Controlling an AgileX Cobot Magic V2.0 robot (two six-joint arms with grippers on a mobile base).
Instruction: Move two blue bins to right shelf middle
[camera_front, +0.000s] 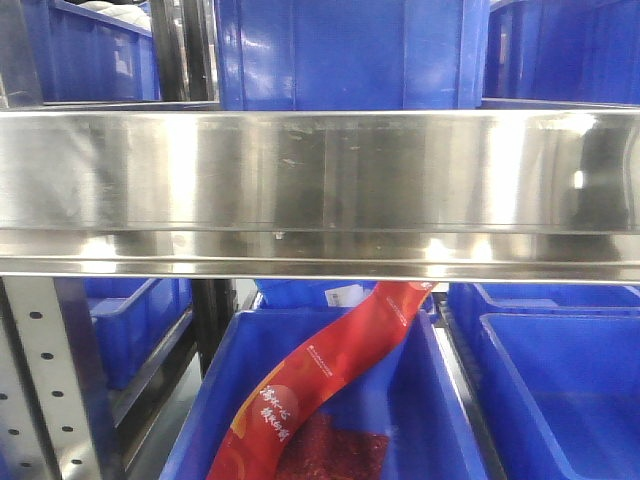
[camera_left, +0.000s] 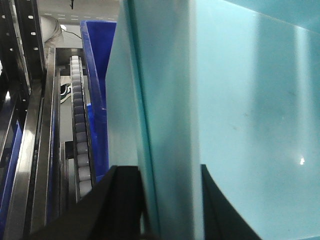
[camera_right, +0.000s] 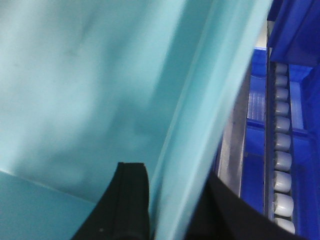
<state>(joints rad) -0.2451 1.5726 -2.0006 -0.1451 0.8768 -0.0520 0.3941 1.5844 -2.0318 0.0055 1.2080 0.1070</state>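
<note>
Left gripper and right gripper each clamp a bin wall; uneven lift could tilt it against the steel shelf beam

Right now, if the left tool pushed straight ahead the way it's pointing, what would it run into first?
Nothing separate: the left tool is already clamped on the light blue bin wall, which fills its line. Beyond that, probably the darker blue bin beside the roller track; depth is unclear.
</note>
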